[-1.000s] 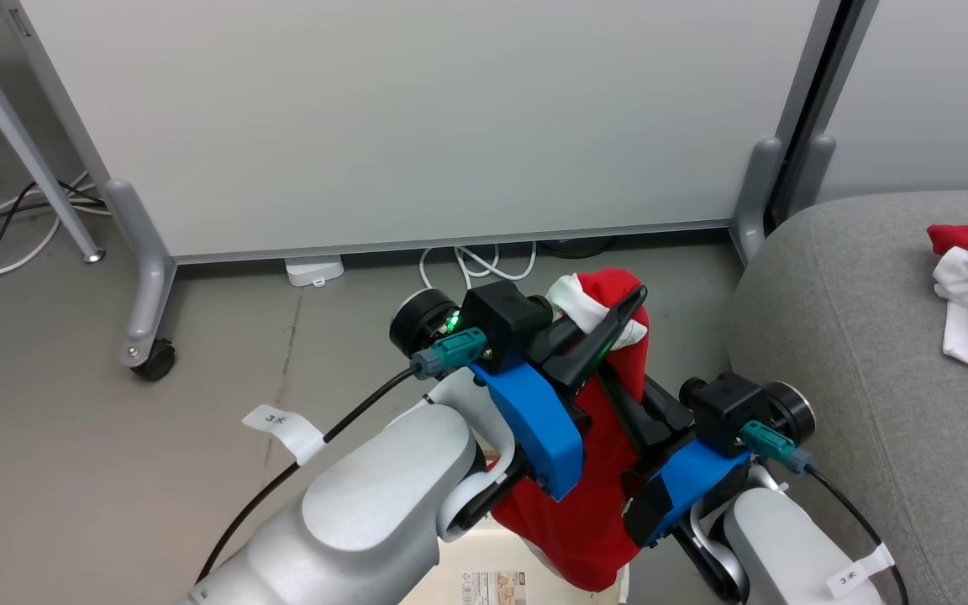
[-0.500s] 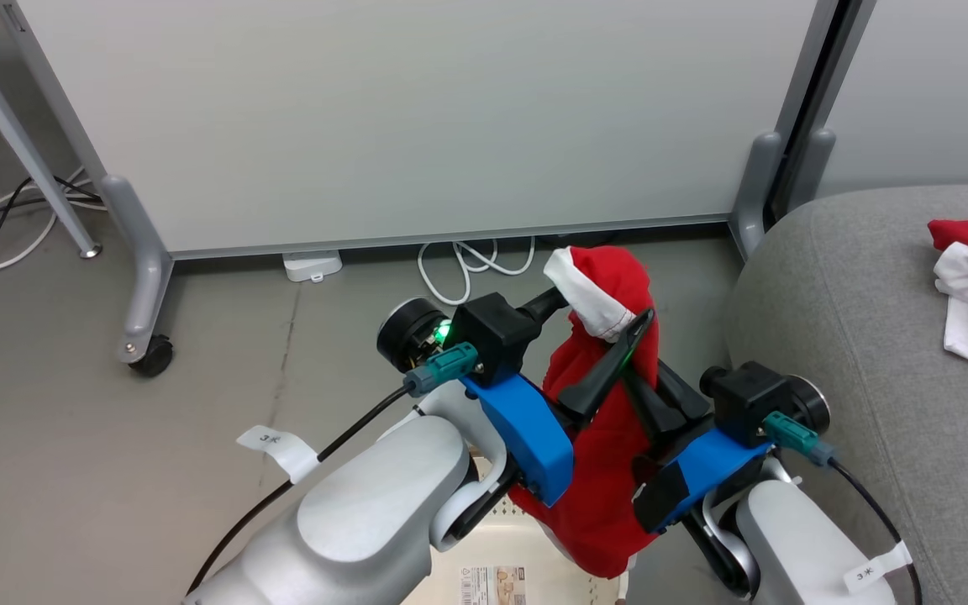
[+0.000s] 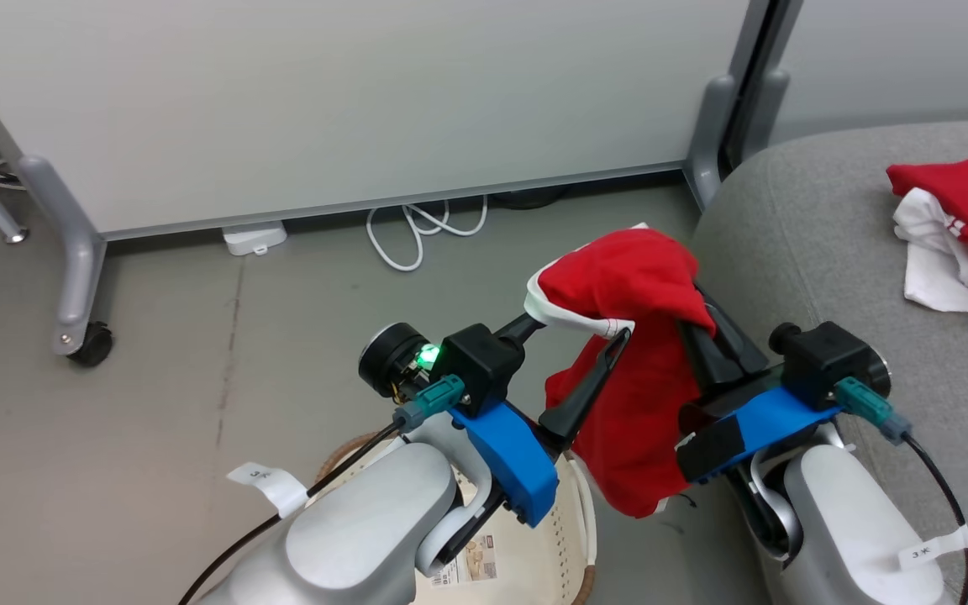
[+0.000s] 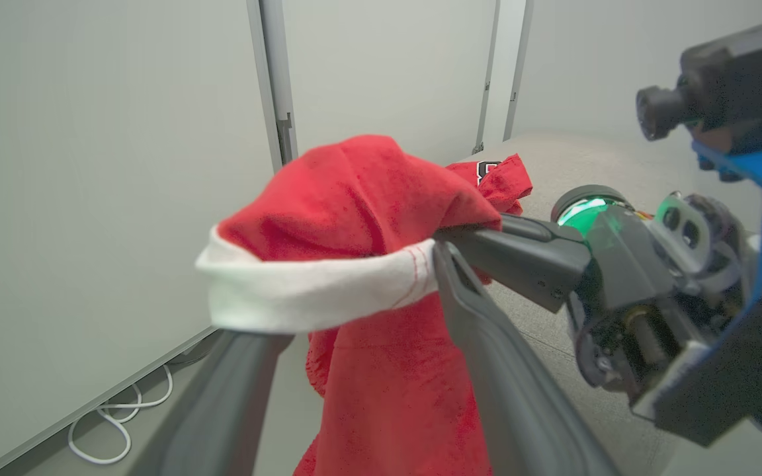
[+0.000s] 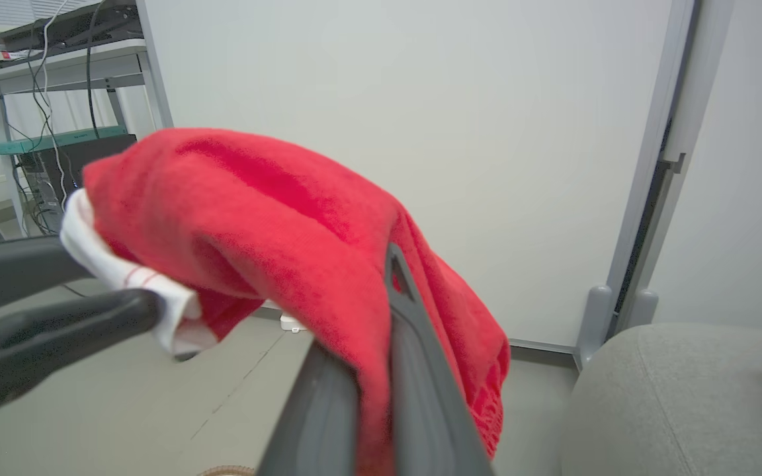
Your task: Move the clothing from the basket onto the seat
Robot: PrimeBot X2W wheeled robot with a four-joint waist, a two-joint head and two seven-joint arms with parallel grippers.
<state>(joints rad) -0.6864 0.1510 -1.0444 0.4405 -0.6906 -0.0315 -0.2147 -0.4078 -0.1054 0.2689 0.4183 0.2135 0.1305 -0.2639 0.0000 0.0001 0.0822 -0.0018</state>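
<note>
A red garment with a white hem (image 3: 644, 277), part of the clothing, hangs in the air between the basket (image 3: 575, 504) and the seat (image 3: 786, 235). My right gripper (image 3: 707, 323) is shut on its red cloth, seen pinched between the fingers (image 5: 414, 370). My left gripper (image 3: 581, 328) is open, its fingers spread, and the white hem (image 4: 315, 291) lies across them. The rest of the garment (image 4: 387, 396) dangles below. More red and white clothing (image 3: 963, 210) lies on the seat at the far right.
A white panel on a wheeled grey frame (image 3: 81, 336) stands behind, with white cables (image 3: 417, 235) on the floor under it. The seat's rounded edge (image 5: 672, 396) is close on the right. A desk with cables (image 5: 63, 59) stands at the back left.
My left gripper has opened; its fingers now stand spread under the hem. My right arm has carried the garment toward the seat. The head view has turned right.
</note>
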